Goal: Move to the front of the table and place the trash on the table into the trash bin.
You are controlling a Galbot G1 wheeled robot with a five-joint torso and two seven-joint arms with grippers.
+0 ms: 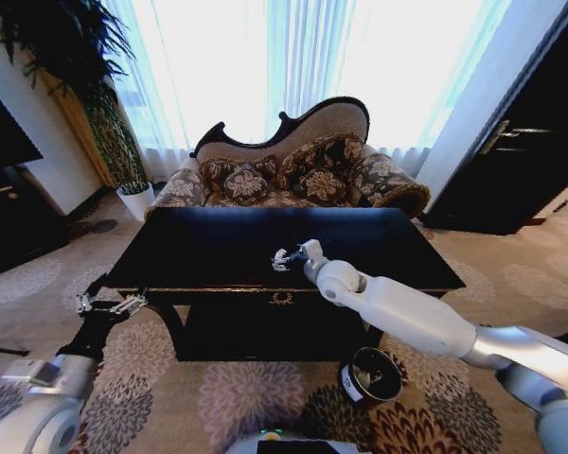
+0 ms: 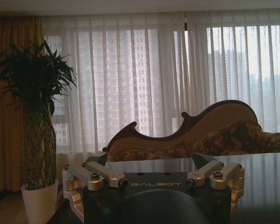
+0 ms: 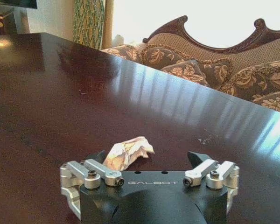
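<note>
On the patterned carpet nearest the robot stood the small round black trash bin [image 1: 372, 374], before the glossy black wooden table [image 1: 218, 248]. Beside its front-left corner hung the left claw [image 1: 111, 305], jaws apart. Farther on, the right claw [image 3: 148, 161] gaped around a crumpled white paper wad [image 3: 127, 152], seemingly untouched.

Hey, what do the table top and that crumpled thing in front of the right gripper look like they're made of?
The table looks like dark wood under a glossy lacquer: its top mirrors the window light in pale streaks. The wad between the right gripper's open fingers looks like crumpled white paper or tissue, matte, with sharp creases and folds; which of the two is hard to tell.
</note>
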